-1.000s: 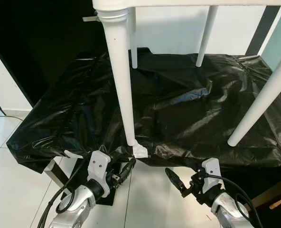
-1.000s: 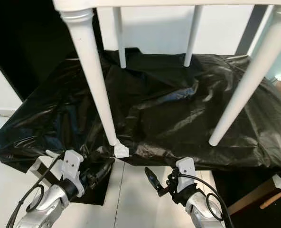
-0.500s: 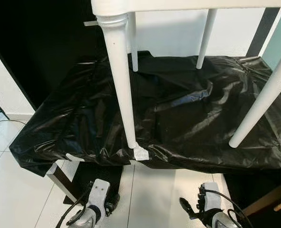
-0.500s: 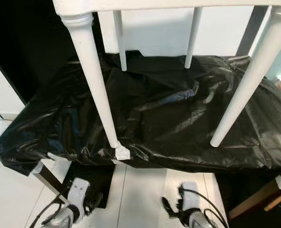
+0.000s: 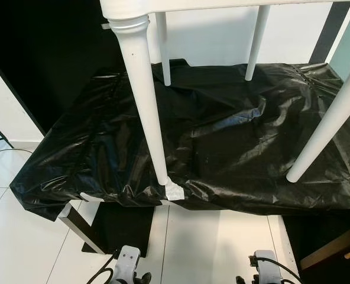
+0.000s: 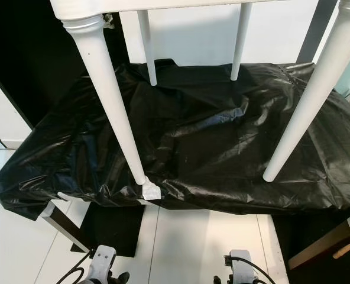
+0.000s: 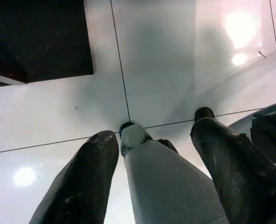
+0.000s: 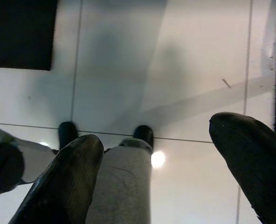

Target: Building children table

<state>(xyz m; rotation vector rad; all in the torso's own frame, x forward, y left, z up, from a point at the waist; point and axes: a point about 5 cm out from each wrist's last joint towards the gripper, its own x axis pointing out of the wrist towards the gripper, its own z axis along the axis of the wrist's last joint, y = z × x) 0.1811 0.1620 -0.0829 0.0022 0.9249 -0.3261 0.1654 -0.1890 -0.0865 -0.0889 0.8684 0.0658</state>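
Both arms have dropped since a second ago: then the grippers were raised toward the near edge of the black sheet, and now just the white wrist housings peek in low down. The left gripper (image 7: pixel 152 140) points at the floor with its two black fingers (image 7: pixel 86 182) spread apart and nothing held between them. The right gripper (image 8: pixel 161 163) hangs the same way, fingers (image 8: pixel 247 154) parted and empty. Between each pair of fingers you can see one of the robot's own grey legs ending in a dark foot on the glossy white floor tiles (image 7: pixel 166 56).

Just ahead of the grippers stands a low worktop (image 5: pixel 74 220) with a dark frame, draped in a crinkled black plastic sheet (image 5: pixel 222 136) that hangs over its near edge. The white children's table (image 5: pixel 127 9) stands upright on that sheet, all four legs down. Its near left leg (image 5: pixel 146 100), turned at the top with a small hole in it, lands right at the near edge of the sheet, touching a scrap of white tape (image 5: pixel 174 189). The near right leg (image 5: pixel 329 127) slants down to the sheet well to the right. Two thinner far legs (image 5: pixel 163 50) rest near the sheet's back edge, by the white wall. A dark mat (image 5: pixel 125 228) lies on the tiles under the worktop.
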